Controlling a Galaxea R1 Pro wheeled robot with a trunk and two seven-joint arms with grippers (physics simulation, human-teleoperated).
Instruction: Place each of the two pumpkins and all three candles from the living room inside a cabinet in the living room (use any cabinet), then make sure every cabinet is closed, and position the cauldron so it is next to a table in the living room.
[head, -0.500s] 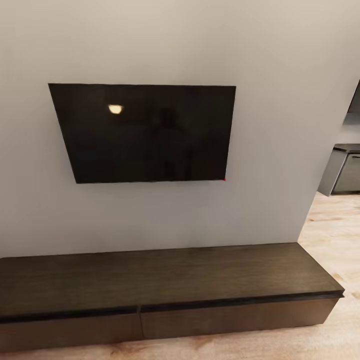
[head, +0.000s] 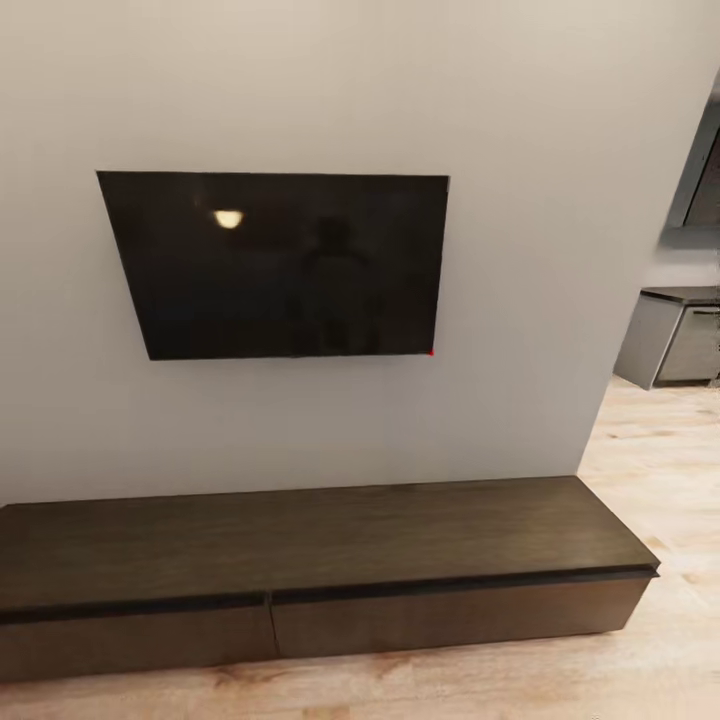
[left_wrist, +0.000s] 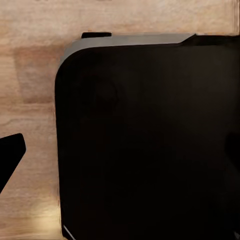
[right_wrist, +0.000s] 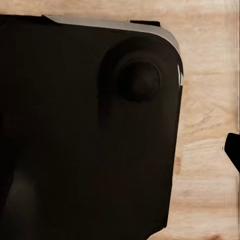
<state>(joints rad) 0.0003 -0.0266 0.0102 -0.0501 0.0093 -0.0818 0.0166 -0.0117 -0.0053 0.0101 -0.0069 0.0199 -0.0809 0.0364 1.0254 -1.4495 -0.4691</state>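
Observation:
The cabinet (head: 320, 545) is a long, low dark-brown unit against the white wall, straight ahead in the head view. Its left drawer front (head: 140, 640) and right drawer front (head: 450, 615) both sit flush and shut. Nothing rests on its top. The pumpkins, candles and cauldron are out of view. In the left wrist view a dark fingertip (left_wrist: 11, 152) of my left gripper pokes in at each side edge. Likewise two dark fingertips (right_wrist: 233, 149) of my right gripper show in the right wrist view. The gap between the fingers is wide open on both grippers.
A black TV (head: 280, 265) hangs on the wall above the cabinet. Light wood floor (head: 640, 470) runs past the cabinet's right end toward a grey counter unit (head: 680, 335). My black base (left_wrist: 150, 140) (right_wrist: 85, 130) lies under both wrist cameras.
The whole head picture has shifted left and slightly up, so the camera has moved. More floor shows in front of the cabinet and more of the room at the right.

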